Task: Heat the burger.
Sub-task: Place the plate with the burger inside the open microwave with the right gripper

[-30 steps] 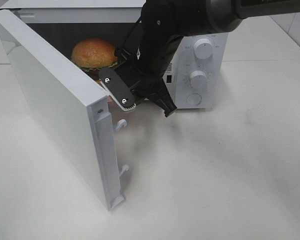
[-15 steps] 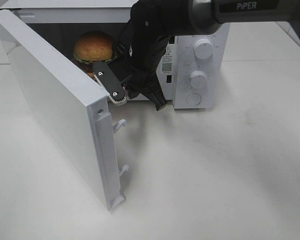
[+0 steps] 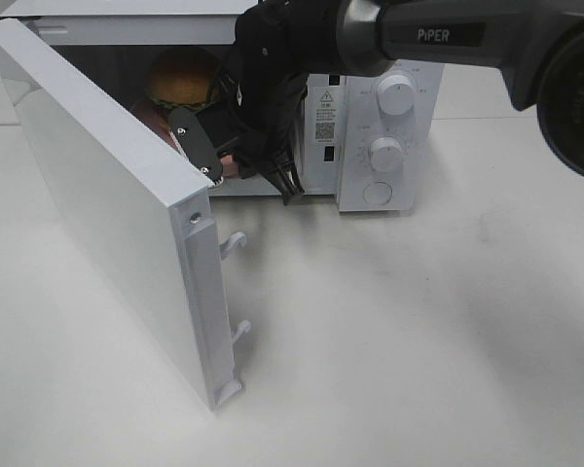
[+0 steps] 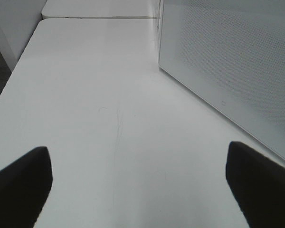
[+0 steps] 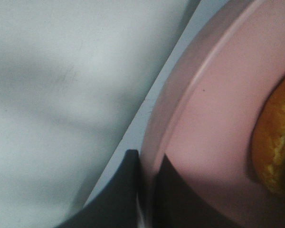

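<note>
Exterior high: the microwave (image 3: 389, 107) stands with its door (image 3: 107, 204) swung wide. Your right gripper (image 3: 217, 173) reaches into the cavity mouth. The burger (image 3: 180, 76) sits in the cavity's shadow on the pink plate (image 3: 146, 117), partly behind the arm. You cannot tell from here whether the plate rests on the cavity floor or hangs just above it.

Left wrist: your left gripper (image 4: 140, 185) hovers over the bare table (image 4: 85, 95) with its jaws spread wide and nothing between them. The door's meshed face (image 4: 228, 61) stands near on one side (well placed for a push, by the look of it).

Right wrist: your right gripper (image 5: 147, 164) is pinched tight on the rim of the plate (image 5: 218, 109). The burger's bun (image 5: 275, 142) shows at the picture's edge, resting on the plate and apart from the jaws.

Judgement: you are loading the plate into the oven. Next, settle it flat on the floor, release the rim, and draw the arm out without dragging the plate. Then the door needs closing and the dial turning.
</note>
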